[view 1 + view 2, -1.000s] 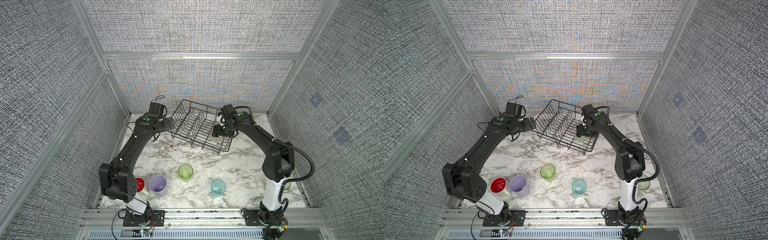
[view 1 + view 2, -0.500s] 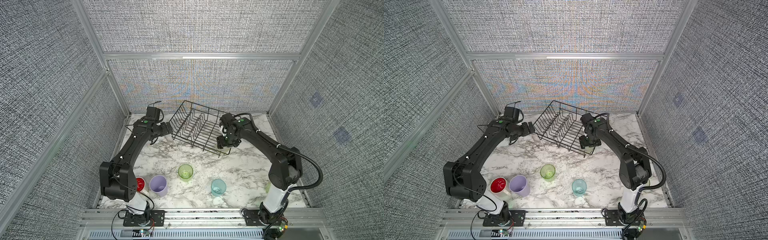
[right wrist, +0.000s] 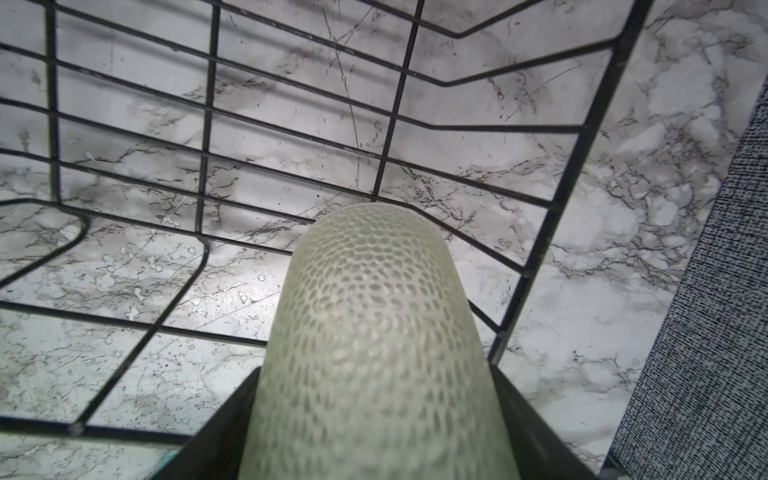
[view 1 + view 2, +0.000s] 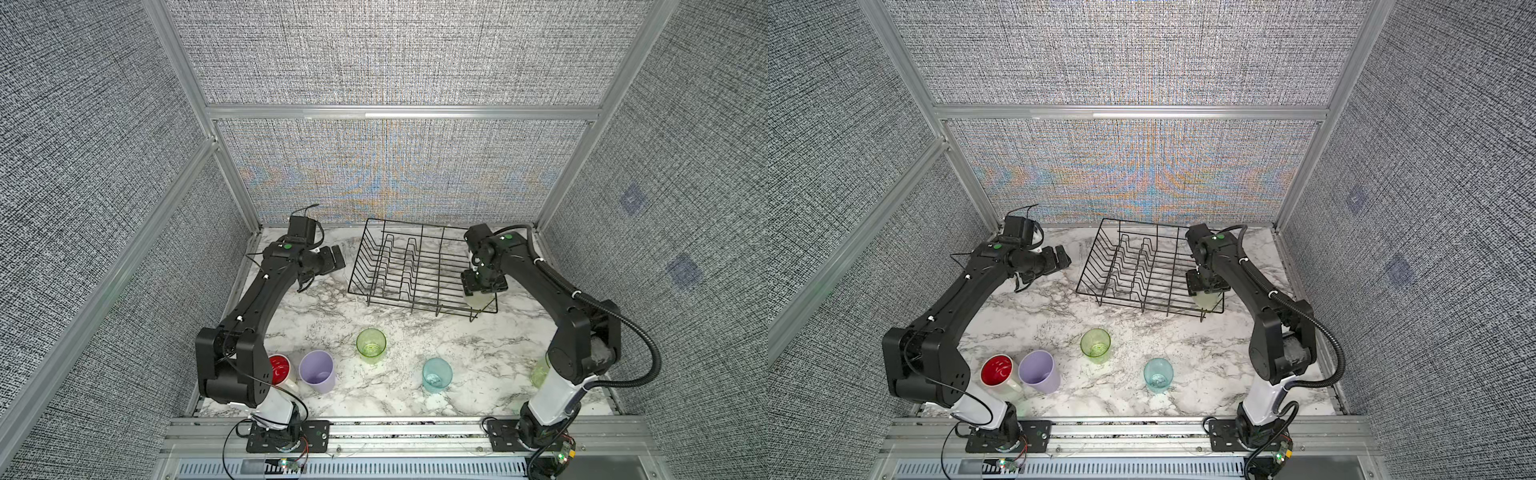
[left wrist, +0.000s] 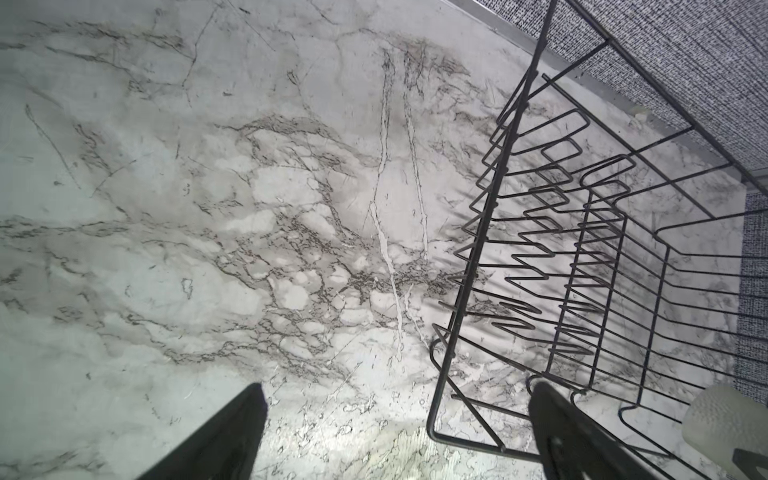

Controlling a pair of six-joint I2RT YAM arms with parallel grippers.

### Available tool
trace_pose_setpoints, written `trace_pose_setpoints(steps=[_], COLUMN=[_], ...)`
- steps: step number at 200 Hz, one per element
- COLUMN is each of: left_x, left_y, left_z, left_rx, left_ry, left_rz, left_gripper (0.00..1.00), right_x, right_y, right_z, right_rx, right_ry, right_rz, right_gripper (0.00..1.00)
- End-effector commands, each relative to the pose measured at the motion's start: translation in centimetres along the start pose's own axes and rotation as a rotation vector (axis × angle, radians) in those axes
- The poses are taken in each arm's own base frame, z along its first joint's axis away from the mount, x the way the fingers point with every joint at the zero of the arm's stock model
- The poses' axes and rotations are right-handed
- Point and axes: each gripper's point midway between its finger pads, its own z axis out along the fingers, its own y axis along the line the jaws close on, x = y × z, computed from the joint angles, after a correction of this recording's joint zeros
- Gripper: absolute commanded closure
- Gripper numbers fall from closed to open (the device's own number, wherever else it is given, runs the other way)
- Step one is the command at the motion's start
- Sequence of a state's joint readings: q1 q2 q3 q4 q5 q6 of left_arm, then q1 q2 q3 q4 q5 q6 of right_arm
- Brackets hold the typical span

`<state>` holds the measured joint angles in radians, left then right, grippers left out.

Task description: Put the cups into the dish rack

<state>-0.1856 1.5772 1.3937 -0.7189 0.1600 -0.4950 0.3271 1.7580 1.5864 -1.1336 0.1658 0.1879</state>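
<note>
The right gripper (image 4: 482, 291) was clenched around a pale green textured tumbler (image 3: 374, 332), holding it inside the near right corner of the black wire dish rack (image 4: 358, 254). The left gripper (image 4: 334, 259) hung spread wide and empty just beside the rack's left end. On the marble table (image 4: 415, 328) near the front stood a green tumbler (image 4: 371, 345), a teal tumbler (image 4: 437, 374), a lavender cup (image 4: 317, 371) and a red-lined mug (image 4: 280, 370).
</note>
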Motion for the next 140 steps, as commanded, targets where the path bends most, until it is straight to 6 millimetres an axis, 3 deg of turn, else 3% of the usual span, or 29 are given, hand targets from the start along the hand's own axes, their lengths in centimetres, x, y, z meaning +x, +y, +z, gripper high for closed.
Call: trace_pose_setpoints(steps=[1,46,62,89,112,140], left_x=[1.2,3.1,3.5,4.0,4.1,4.7], left_y=[0.0,0.5,0.8,3.2,3.9,5.0], left_z=[-0.5,-2.2,-3.0,-4.8,-5.9,-7.3], left_rx=[0.025,0.036,0.029,-0.091,-0.109,-0.158], left_ry=[0.016,0.006,-0.015,-0.053,-0.109,-0.143], left_rz=[0.012,0.016,0.025,0.027,0.035,0.043], left_gripper=[0.00,0.01,0.01,0.00,0.00,0.00], right_x=[-0.6,-5.8,-7.6,-10.6,-12.2,-13.9], right_y=[0.5,1.6,2.9,4.5,4.0,1.5], right_z=[-0.5,-0.3,-0.7,-0.4,0.8,2.2], right_rx=[-0.026,-0.056,-0.104,-0.161,-0.108,-0.017], right_ry=[0.000,-0.070,-0.089,-0.145,-0.134,-0.124], right_rz=[0.001,0.017,0.015,0.013,0.008,0.020], right_gripper=[0.29,0.28,0.29,0.28,0.28,0.27])
